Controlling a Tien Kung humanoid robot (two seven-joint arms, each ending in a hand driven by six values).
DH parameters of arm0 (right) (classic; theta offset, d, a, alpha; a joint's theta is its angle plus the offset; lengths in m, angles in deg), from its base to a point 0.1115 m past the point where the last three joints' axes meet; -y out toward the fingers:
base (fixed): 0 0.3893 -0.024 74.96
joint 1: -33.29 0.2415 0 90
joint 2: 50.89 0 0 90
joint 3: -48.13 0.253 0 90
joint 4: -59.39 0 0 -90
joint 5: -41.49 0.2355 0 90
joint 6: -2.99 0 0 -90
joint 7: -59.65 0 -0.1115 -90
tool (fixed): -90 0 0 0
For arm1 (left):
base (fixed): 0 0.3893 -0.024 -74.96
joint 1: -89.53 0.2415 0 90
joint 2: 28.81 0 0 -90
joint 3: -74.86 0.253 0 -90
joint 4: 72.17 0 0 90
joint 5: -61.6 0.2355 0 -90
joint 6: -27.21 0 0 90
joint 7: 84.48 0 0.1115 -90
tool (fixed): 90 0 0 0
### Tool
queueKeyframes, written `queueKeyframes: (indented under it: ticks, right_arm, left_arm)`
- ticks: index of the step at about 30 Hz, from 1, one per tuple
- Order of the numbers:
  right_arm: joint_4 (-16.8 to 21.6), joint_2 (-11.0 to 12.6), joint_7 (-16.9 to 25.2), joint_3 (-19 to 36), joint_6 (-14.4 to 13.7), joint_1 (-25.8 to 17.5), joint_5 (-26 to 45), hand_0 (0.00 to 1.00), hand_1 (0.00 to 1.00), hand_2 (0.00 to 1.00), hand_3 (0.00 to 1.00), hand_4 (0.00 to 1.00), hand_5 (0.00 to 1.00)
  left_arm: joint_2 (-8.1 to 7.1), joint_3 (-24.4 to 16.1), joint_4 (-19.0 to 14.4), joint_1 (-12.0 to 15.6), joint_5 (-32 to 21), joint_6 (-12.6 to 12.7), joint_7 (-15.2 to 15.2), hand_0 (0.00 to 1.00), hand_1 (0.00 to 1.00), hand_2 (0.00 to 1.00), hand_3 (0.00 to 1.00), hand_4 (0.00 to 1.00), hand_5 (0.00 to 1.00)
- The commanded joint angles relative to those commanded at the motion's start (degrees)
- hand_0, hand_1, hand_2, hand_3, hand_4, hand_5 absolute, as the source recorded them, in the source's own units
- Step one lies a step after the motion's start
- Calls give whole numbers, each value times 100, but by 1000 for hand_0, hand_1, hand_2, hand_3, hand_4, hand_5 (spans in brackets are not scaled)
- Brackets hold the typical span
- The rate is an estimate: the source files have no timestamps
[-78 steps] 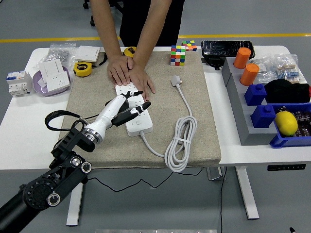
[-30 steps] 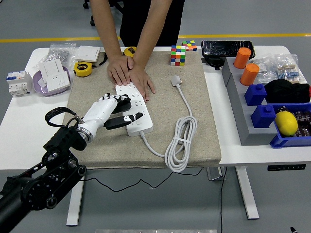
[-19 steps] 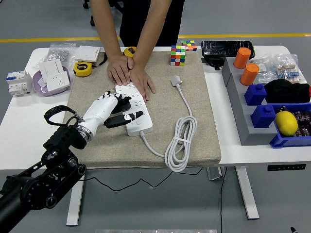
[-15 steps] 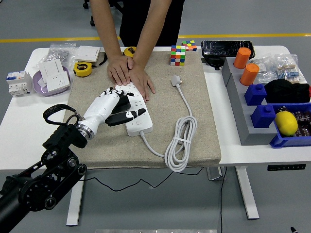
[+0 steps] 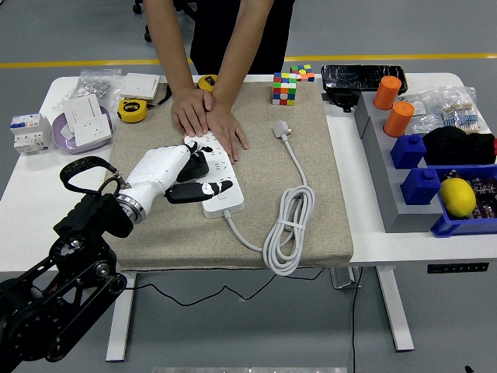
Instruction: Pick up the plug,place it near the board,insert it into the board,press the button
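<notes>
At the lower left of the frame the robot's black left arm point(image 5: 66, 272) rose from the corner and reached up over the near edge of the white table point(image 5: 35, 202). Its white left hand point(image 5: 172, 172) lay over the left side of the power strip point(image 5: 216, 183), left of the frame's centre; the dark fingers point(image 5: 203, 189) were loosely curled, one of them stretched flat across the strip's near end, and they held a black power adapter. The right arm was out of view.

The strip lay on a beige mat point(image 5: 311, 194) covering the middle of the table. From its near end a white cable point(image 5: 289, 229) ran right into a bundled coil low on the mat, then up to the plug point(image 5: 281, 128), which lay loose on the mat in the upper centre, well apart from the strip and from the robot's hand.

Beyond the robot hand, a person's two hands point(image 5: 206, 116) pressed flat on the strip's far end, arms coming down from the top of the frame. A colour cube point(image 5: 284, 88) stood at the mat's far edge. At the upper left sat a yellow tape measure point(image 5: 133, 110); at the right, a lemon point(image 5: 457, 196) rested in a blue bin point(image 5: 466, 224).
</notes>
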Motion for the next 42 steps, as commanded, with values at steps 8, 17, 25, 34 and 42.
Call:
queueKeyframes:
  ticks: [8,17,25,34,42]
  right_arm:
    - [0,5,9,-54,0,24,44,976,901,837,854,998,998]
    - [0,7,2,-53,-1,21,33,976,900,835,850,998,998]
    - [0,6,-2,-36,-4,22,26,977,901,835,850,998,998]
    - [0,4,5,-45,-6,30,43,977,902,835,849,998,998]
    - [0,4,5,-37,-7,25,36,977,902,835,849,998,998]
  left_arm:
    - [-1,159,152,-31,-62,-421,-234,181,51,156,789,587,67]
    - [170,515,871,-285,-142,-333,-161,162,39,152,886,504,2]
    - [249,621,1121,-404,-168,-356,-128,163,38,151,882,507,2]
    - [230,689,1150,-427,-513,-405,-12,164,38,151,858,506,2]
    - [240,725,1166,-427,-556,-400,17,164,38,152,849,509,2]
